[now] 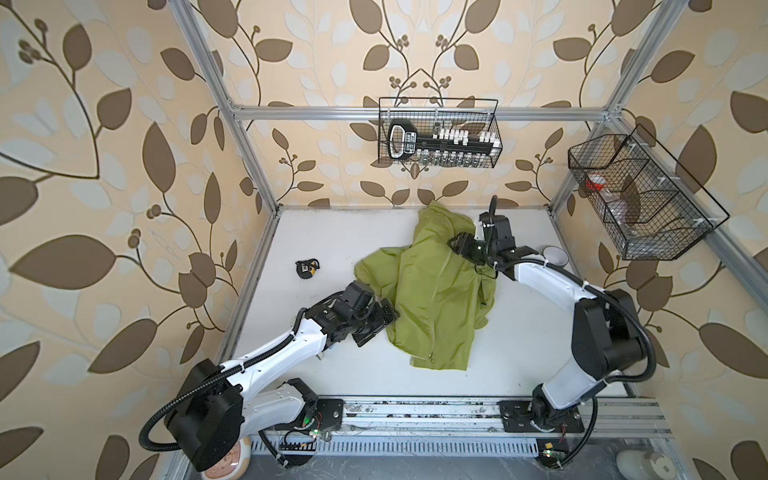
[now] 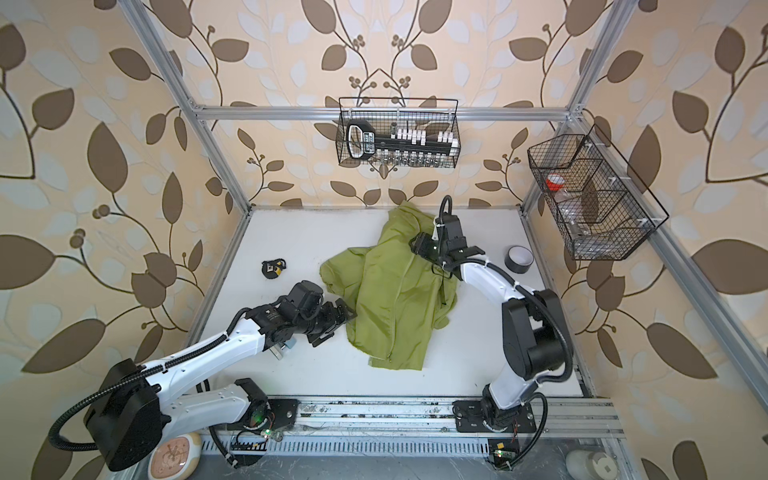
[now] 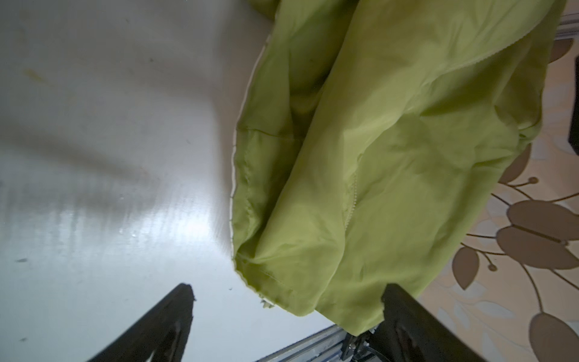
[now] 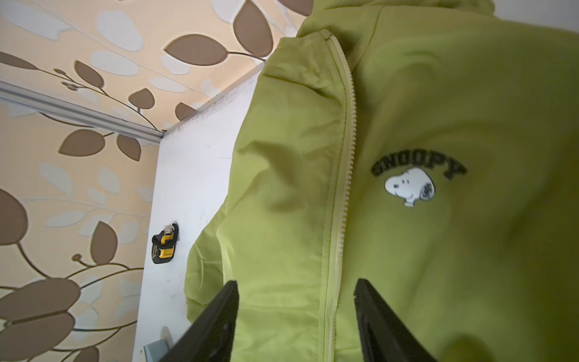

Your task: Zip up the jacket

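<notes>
The lime-green jacket lies crumpled on the white table, hood toward the back wall and hem toward the front. Its pale zipper runs down the front beside the black-and-white logo, and a small pull shows near the hem. My left gripper is open at the jacket's left lower edge, with the hem corner lying between its fingers. My right gripper is open just over the chest, straddling the zipper line.
A black-and-yellow tape measure lies on the table left of the jacket. A black tape roll sits at the right edge. Wire baskets hang on the back and right walls. The arms' base rail runs along the front.
</notes>
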### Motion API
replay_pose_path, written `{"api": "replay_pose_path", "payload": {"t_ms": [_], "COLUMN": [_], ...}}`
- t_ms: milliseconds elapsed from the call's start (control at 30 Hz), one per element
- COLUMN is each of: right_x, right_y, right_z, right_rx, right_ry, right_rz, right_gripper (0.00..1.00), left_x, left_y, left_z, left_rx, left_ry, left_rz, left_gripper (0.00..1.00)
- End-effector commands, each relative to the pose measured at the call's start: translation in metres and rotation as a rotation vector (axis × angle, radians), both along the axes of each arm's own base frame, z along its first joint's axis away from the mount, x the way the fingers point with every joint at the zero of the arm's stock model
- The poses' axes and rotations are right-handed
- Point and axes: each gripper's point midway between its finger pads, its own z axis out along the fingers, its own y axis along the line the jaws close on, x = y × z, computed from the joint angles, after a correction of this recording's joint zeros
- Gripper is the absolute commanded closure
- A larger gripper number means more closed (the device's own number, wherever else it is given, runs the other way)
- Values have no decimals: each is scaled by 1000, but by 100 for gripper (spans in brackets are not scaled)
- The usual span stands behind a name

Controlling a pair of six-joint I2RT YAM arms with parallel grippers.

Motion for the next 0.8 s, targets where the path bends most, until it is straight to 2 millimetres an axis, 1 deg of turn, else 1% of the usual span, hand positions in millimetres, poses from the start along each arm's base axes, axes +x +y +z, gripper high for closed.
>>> {"api": "replay_pose_path", "payload": {"t_ms": [0,100,167,367,533,667,700,767], "right_x": [15,24,28,32,34,37,38,40], "right_y": [8,8,9,9,10,13,14,16], "right_z": [-3,-14,-18,-28,-36,-40,-40,-40], "right_rx": [19,17,20,19,29,36,39,47], "right_ry": [24,49,56,67,80,83,84,80], "right_rz": [27,21,19,22,30,40,42,49], "right_gripper": [44,45,44,43,43,43,43,46], "left_x": [-5,-15,-18,-32,-43,-46,-46,-42], "left_y": [-22,-33,-41,-75,-96,-101,-99,-91], "left_z": [15,10,5,-10,-26,-35,-36,-41], "left_rx": [-146,-174,-183,-191,-194,-179,-171,-127], "left_ry": [1,9,20,66,106,117,113,96], "left_rz": [54,54,46,-23,-65,-76,-72,-47], "left_gripper": [5,4,3,5,7,8,8,14]}}
